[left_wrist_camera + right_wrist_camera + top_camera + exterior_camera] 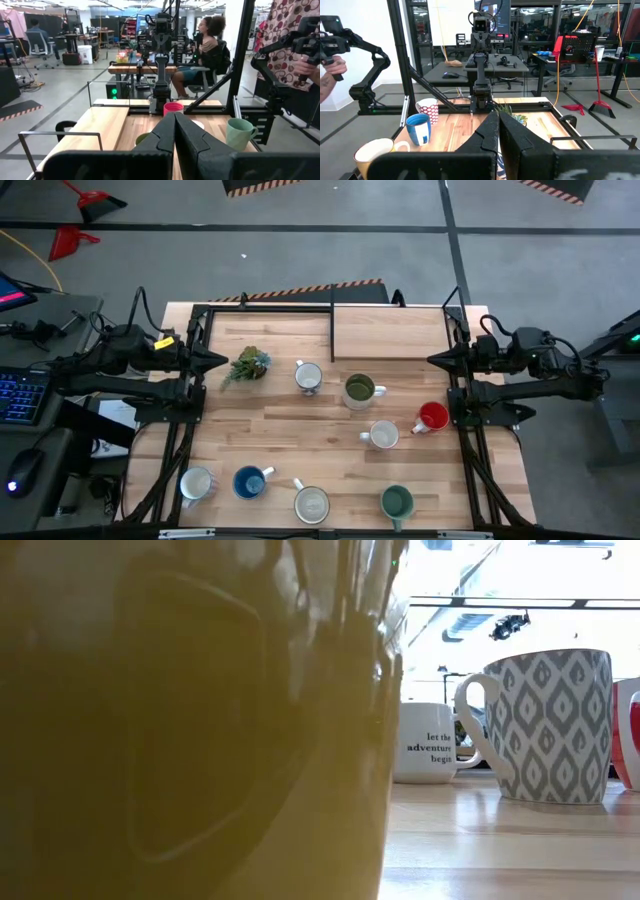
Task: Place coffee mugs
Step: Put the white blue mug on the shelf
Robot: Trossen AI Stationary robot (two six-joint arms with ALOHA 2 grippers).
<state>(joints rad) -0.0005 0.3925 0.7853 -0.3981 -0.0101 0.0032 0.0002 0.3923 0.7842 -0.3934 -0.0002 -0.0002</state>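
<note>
Along the table's (300, 430) near edge stand four mugs in a row: a white mug (196, 483) at the left, a blue mug (249, 482) just beside it, a grey mug (311, 504) past the middle, and a teal mug (396, 502) toward the right. Farther in, right of centre, a pale mug (383, 435) sits near a red mug (432, 418), which stands close to the right rail. Beyond these an olive mug (359, 390) stands at mid-table, with a patterned mug (308, 376) to its left and a plant sprig (248, 366) left of that again. All the mugs are upright and apart from one another, and none is held. At the table's left side the left gripper (222, 361) hangs over the rail near the sprig, its two fingers pressed tight together with nothing between them. Opposite, at the right side, the right gripper (433, 361) points inward at the same depth, its fingers likewise closed on nothing. At the far edge a raised wooden board (390, 332) lies flat. Off the table's near side a person's hand (331, 70) grips a handle on another dark arm.
</note>
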